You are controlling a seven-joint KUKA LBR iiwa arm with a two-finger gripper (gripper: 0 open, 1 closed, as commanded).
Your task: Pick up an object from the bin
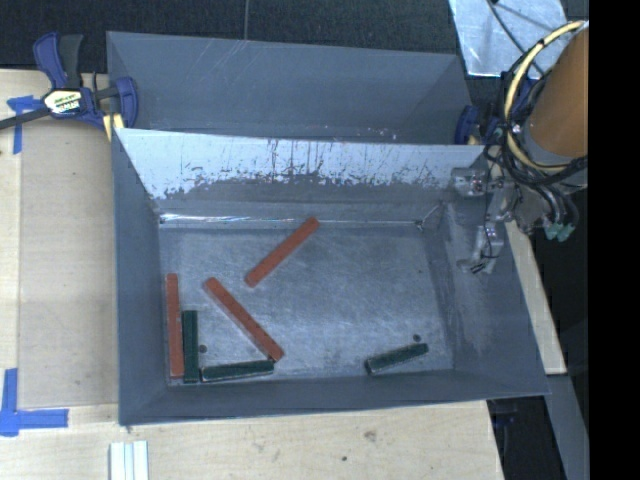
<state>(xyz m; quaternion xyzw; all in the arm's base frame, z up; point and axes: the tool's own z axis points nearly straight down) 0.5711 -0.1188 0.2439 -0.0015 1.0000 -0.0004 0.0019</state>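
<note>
End effector hangs over bin right wall, clear of contents; grip state: cannot tell. Nearest: dark green bar flat on floor, front right, probably easiest reach.

The one camera looks down from above and somewhat to one side, near enough that the whole grey metal bin spreads leftward from the gripper.

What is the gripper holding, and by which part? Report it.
Nothing visible: the gripper hangs over the bin's right wall; the nearest dark green stick lies apart on the floor.
</note>
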